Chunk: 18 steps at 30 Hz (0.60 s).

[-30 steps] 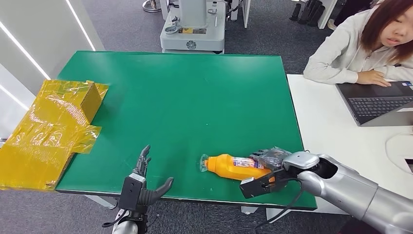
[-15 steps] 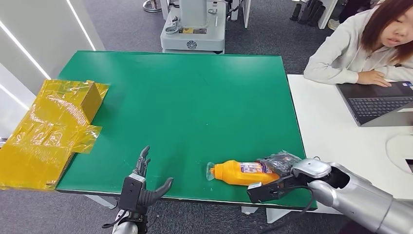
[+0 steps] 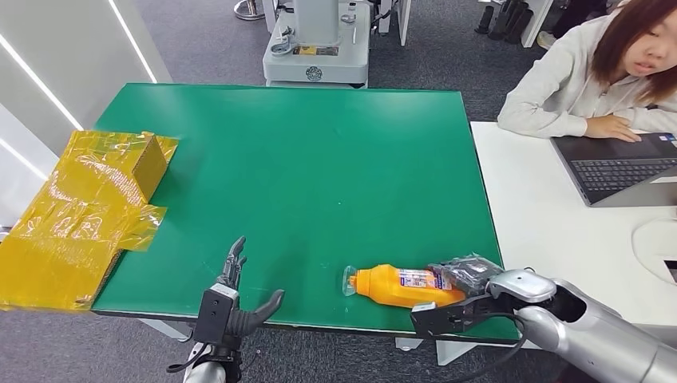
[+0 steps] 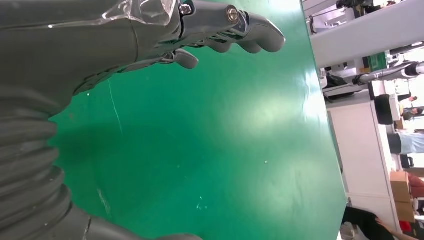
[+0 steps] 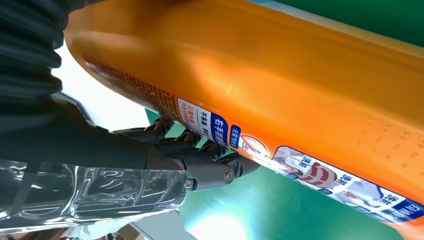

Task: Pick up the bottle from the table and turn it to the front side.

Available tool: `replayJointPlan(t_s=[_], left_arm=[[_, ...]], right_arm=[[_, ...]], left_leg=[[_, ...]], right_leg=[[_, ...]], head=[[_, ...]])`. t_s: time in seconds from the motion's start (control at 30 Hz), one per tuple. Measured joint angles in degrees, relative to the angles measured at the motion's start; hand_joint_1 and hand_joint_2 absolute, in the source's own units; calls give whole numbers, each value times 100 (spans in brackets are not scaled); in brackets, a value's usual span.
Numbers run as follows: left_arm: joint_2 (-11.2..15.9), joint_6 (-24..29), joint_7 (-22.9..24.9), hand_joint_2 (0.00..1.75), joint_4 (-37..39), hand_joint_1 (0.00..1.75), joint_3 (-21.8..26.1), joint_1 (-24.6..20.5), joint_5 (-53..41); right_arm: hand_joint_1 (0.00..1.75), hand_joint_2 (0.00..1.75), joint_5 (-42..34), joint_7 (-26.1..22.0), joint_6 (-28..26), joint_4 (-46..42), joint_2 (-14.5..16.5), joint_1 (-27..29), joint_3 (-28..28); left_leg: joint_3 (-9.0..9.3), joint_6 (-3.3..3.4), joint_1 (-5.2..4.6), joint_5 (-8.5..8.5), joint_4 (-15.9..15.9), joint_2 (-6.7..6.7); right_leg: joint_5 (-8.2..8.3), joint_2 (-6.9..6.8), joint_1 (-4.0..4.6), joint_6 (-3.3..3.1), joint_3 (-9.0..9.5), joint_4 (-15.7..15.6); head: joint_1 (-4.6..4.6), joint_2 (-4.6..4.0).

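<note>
1. We see the orange plastic bottle with a printed label (image 3: 405, 286) lying on its side near the front edge of the green surface (image 3: 303, 167), its cap end pointing toward the robot's left.
2. What it contains we cannot tell.
3. Our right robot hand (image 3: 459, 291) grips the bottle's base end, dark fingers (image 5: 200, 165) curled around the orange body.
4. Our left robot hand (image 3: 233, 302) holds nothing, fingers spread, at the surface's front edge.
5. A crumpled yellow plastic-wrapped cardboard box (image 3: 80, 211) overhangs the surface's left edge.
</note>
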Motion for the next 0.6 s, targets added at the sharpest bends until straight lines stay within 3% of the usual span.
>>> replayJointPlan(t_s=[0.13,0.23,0.3,0.4,0.6], left_arm=[[13,-50,0,175,-21,0,0,15,-45],[56,-92,1,175,-112,0,0,58,-121],[101,-100,4,175,-181,0,-1,71,-155],[171,-92,10,175,-305,0,-8,70,-181],[245,-40,119,175,-572,0,-107,61,-194]], right_arm=[[175,175,-592,-143,-387,-4,45,344,-306],[175,175,-1873,-595,-878,13,313,1005,-951],[175,175,-2747,-1006,-1246,18,630,1526,-1470],[175,175,-3468,-1533,-1900,-10,1231,2216,-2120],[175,175,-3616,-1791,-2713,-259,2074,2998,-2797]], left_leg=[[-3,0,2,0,-1,-6],[-6,-1,4,-1,-4,-9],[-6,-2,5,-2,-7,-10],[-4,-3,5,-2,-14,-16],[-4,-4,4,-2,-18,-15]], right_leg=[[-1,-6,2,0,3,0],[-3,-9,3,1,1,1],[-6,-9,4,1,-1,1],[-13,-13,5,0,-2,1],[-15,-12,4,-2,-4,2]], head=[[1,0],[2,0],[1,0],[-1,0],[-1,0]])
